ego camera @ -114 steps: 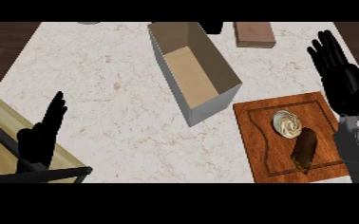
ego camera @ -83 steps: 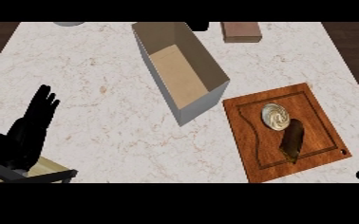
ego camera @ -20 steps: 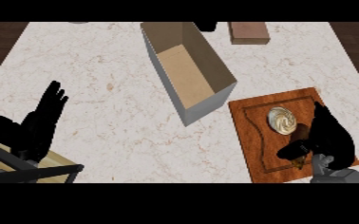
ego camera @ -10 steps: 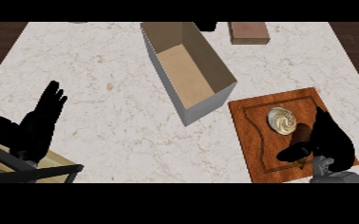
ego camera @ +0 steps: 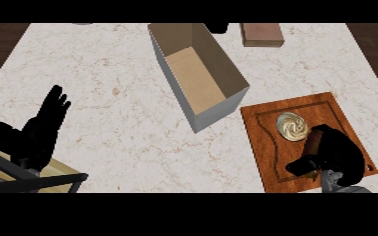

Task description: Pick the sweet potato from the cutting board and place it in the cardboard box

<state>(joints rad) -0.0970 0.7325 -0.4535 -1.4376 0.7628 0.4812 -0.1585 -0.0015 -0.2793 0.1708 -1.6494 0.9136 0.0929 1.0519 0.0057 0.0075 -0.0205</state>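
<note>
We read no text, label, brand, number or sign anywhere in the head view. The walls of the cardboard box (ego camera: 225,67) and the wood of the cutting board (ego camera: 262,130) carry no lettering that we can make out.
</note>
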